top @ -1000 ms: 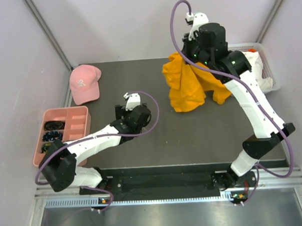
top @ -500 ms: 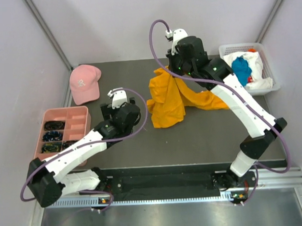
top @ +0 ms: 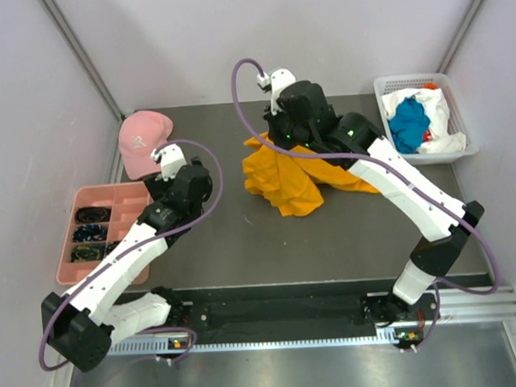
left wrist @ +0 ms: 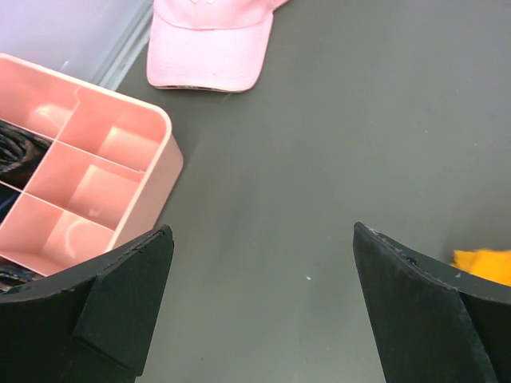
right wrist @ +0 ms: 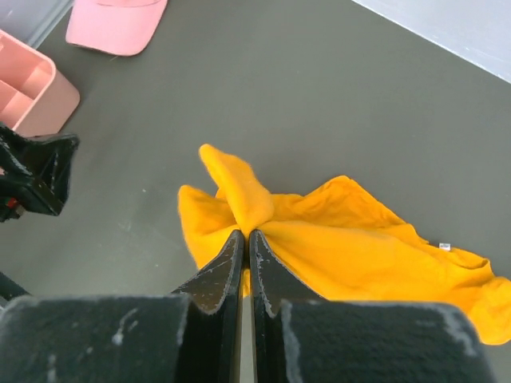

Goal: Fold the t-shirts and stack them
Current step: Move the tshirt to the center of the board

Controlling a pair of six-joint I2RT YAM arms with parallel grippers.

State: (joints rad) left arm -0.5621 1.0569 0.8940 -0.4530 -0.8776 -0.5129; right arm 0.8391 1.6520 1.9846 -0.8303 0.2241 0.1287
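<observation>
- Gripping a pinched-up ridge of the orange-yellow t-shirt [right wrist: 359, 247] with the right claw [right wrist: 245, 235], jaws squeezed almost together on the thin cloth. Probably a one-point hold, for dragging or lifting the garment so that it spreads.
- Place of that shirt: crumpled on the bench [top: 226, 238], well to the left of the white basket [top: 420, 77]. Heaped highest under the claw, with a flatter tail reaching toward the basket.
- Not spread flat, so no fold begun. Judged an early step: getting the first shirt onto open working room away from the basket.
- Holding the left claw [left wrist: 259, 239] released, jaws wide with nothing between them, far to the left of the basket over bare bench. Only a corner of orange cloth at the edge of its own view. Likely poised wide to take a second corner.
- Bunched inside the basket: a teal-blue t-shirt [top: 406, 123] lying on a white t-shirt [top: 441, 108], apparently awaiting their turn.
- Farthest from the basket, on the opposite side of the bench: a pink baseball cap [top: 143, 140] and a pink compartment tray [top: 112, 189] with dark items in some compartments. No part of the job; best kept out of any sweep of cloth.
- Needed next, by judgement: a second grip at a hem or shoulder. Risk with one pinch: layers gathering together and the shirt twisting instead of opening.
</observation>
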